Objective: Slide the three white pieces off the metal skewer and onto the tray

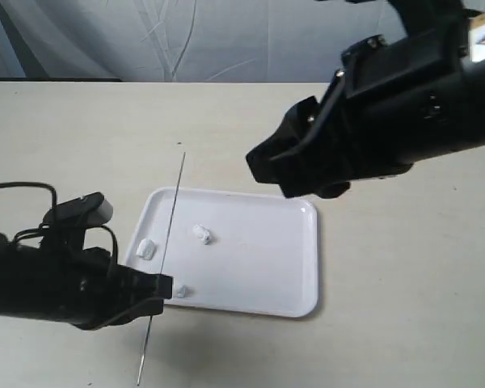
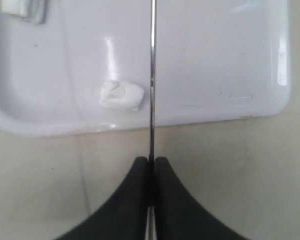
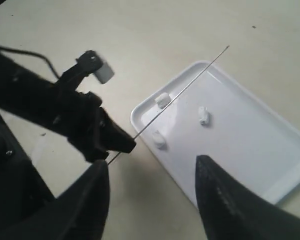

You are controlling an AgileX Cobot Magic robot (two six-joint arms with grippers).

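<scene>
The left gripper [image 1: 163,288] was clamped tight on the very thin, straight grey metal skewer [image 1: 170,218], pinching it near its lower end, just outside the near left edge of the flat, glossy white rectangular plastic tray [image 1: 259,263]. From that grip the rod ran across the tray's left part, and its far tip reached past the far rim over the pale beige bench [image 1: 388,267].

All three small white marshmallow-like chunks lay on the tray. One [image 1: 146,248] sat by the left rim, on the left of the rod. Another [image 1: 201,234] lay further in, on its right. The third [image 1: 180,291] rested near the near rim, close to the left gripper's tips; the left wrist view showed it [image 2: 121,95] just beside the rod.

The right gripper [image 1: 273,174] hung above the tray's far right corner with its jaws spread wide and nothing between them.
</scene>
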